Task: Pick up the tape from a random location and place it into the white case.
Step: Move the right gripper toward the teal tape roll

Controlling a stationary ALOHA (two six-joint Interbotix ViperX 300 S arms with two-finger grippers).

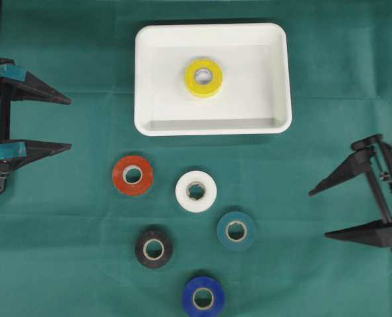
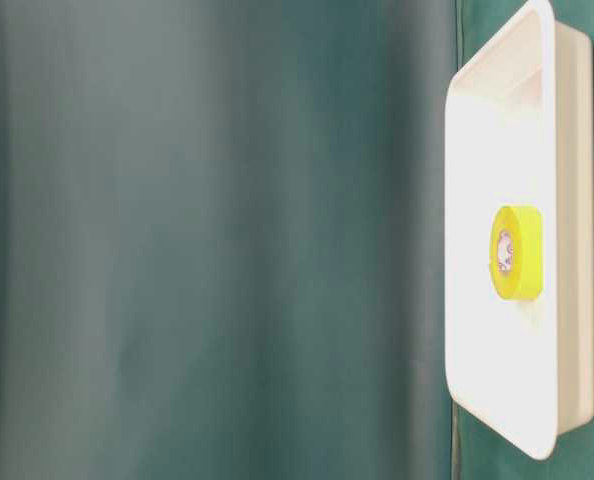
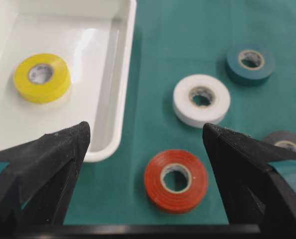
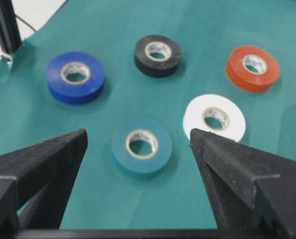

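Left gripper (image 1: 70,123) sits at the left edge of the overhead view, fingers spread wide, holding nothing. It is level with the lower half of the white case (image 1: 278,79). In its wrist view the red tape (image 3: 176,180) lies between the fingertips but well ahead of them, not touched.

Moving right: red tape (image 1: 132,175), black tape (image 1: 154,247), white tape (image 1: 196,191), blue tape (image 1: 203,296) and teal tape (image 1: 236,230) all lie flat on the green cloth (image 1: 64,251), below the case and apart from one another. One yellow tape (image 1: 204,78) already lies flat inside the case, near its middle.

Right gripper (image 1: 318,213) is at the right edge, fingers wide, empty. Its wrist view frames the teal tape (image 4: 141,147) between the fingertips, ahead of them and clear of both.

Step in hand, as I judge it: approach for the next pick, five rolls remaining outside. The teal roll looks the likeliest target. Next move calls for advancing and lowering until the fingers straddle that roll, then closing, keeping clear of the white roll just beside it.
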